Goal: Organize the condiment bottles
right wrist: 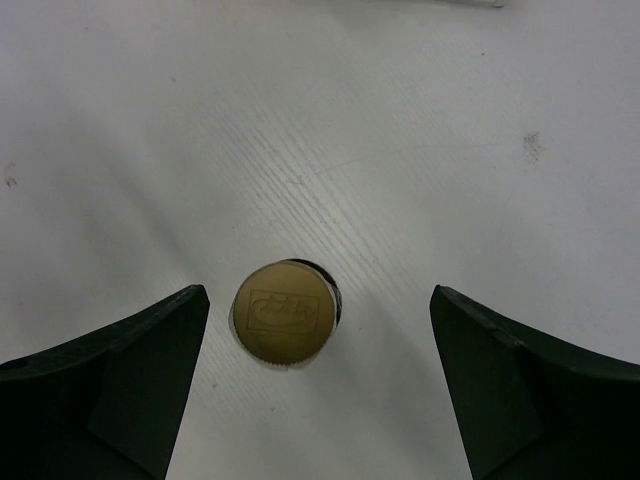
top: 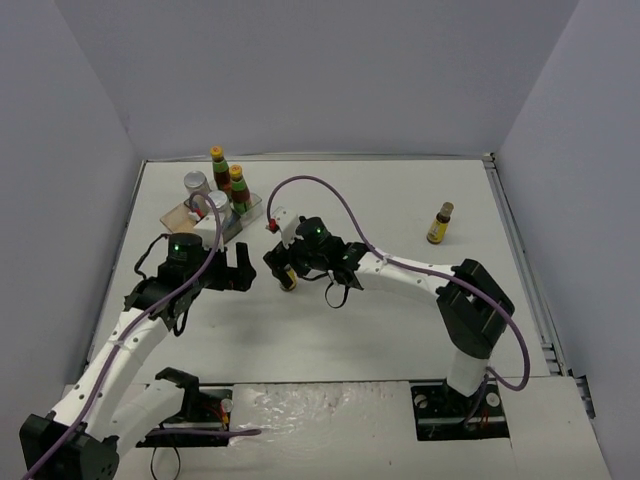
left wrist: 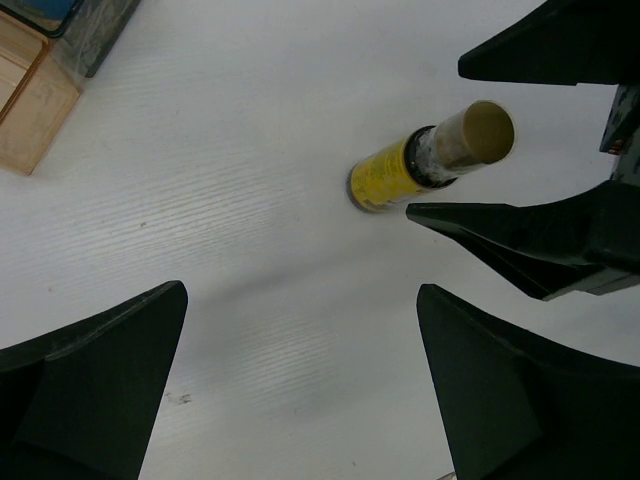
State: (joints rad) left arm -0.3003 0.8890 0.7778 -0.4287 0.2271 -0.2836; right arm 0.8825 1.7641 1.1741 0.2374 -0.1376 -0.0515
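Note:
A slim brown-capped yellowish bottle (top: pixel 288 279) stands upright on the table, left of centre. My right gripper (top: pixel 283 263) hangs over it, open. In the right wrist view its cap (right wrist: pixel 283 313) sits between the jaws, nearer the left finger and touching neither. My left gripper (top: pixel 243 270) is open and empty just left of that bottle (left wrist: pixel 400 175), with the right gripper's fingers (left wrist: pixel 520 240) on either side of it. A second slim bottle (top: pixel 439 223) stands alone at the right. Two yellow-capped sauces (top: pixel 238 187) and two grey-lidded jars (top: pixel 197 185) stand in the tray.
The clear orange-tinted tray (top: pixel 180 216) lies at the back left, close behind my left gripper; its corner (left wrist: pixel 35 95) shows in the left wrist view. Grey walls enclose the table on three sides. A purple cable (top: pixel 340 200) loops over the right arm.

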